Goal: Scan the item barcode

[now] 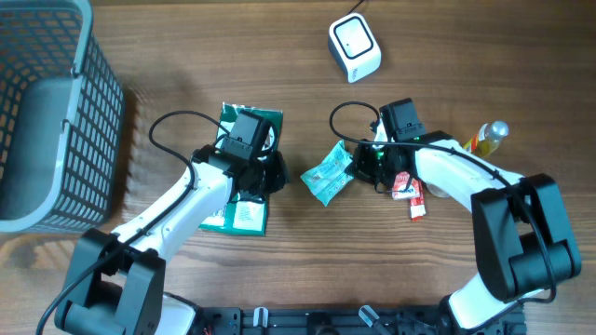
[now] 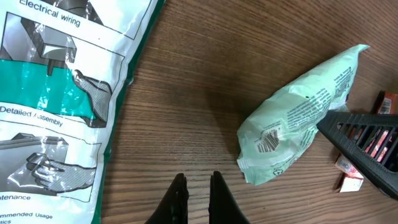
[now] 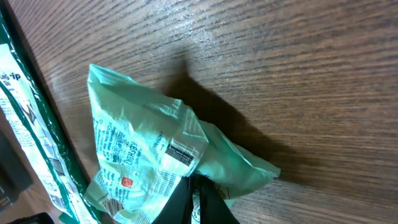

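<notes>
Packet of pale green crinkled plastic [image 1: 328, 174] was seen at frame centre on the brown wooden table [image 1: 205, 56], its edge pinched by the right gripper [image 3: 198, 200]; the left gripper [image 2: 198, 186] was closed, empty.

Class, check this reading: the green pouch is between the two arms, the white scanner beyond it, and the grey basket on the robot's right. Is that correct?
No. The basket stands on the robot's left, as the overhead view shows. The rest holds: the pouch is between the arms, the scanner beyond it.
</notes>
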`<control>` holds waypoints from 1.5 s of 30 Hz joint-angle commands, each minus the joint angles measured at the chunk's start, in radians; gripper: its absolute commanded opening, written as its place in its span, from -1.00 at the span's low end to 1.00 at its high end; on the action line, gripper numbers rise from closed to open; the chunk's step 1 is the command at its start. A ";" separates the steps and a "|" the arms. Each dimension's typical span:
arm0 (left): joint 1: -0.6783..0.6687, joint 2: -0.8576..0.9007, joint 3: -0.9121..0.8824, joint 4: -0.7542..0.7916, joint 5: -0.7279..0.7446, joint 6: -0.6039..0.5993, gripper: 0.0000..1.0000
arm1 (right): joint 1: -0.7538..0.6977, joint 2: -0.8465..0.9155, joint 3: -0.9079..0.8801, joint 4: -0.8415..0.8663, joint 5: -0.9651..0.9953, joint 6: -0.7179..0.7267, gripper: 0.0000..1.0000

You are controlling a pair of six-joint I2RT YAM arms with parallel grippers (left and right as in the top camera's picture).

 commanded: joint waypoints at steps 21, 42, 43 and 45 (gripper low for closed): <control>-0.003 0.000 -0.002 -0.015 -0.055 0.002 -0.90 | 0.156 -0.117 0.021 -0.150 -0.049 -0.008 -0.91; -0.127 0.147 -0.002 0.206 -0.069 -0.001 -0.92 | 0.156 -0.143 0.017 -0.144 0.342 -0.045 -0.85; -0.137 0.153 -0.002 0.213 -0.065 -0.003 -0.92 | 0.156 -0.143 0.017 -0.146 0.342 -0.045 -0.80; -0.154 0.159 -0.002 0.232 -0.042 -0.002 -0.92 | 0.156 -0.143 0.017 -0.150 0.342 -0.045 -0.80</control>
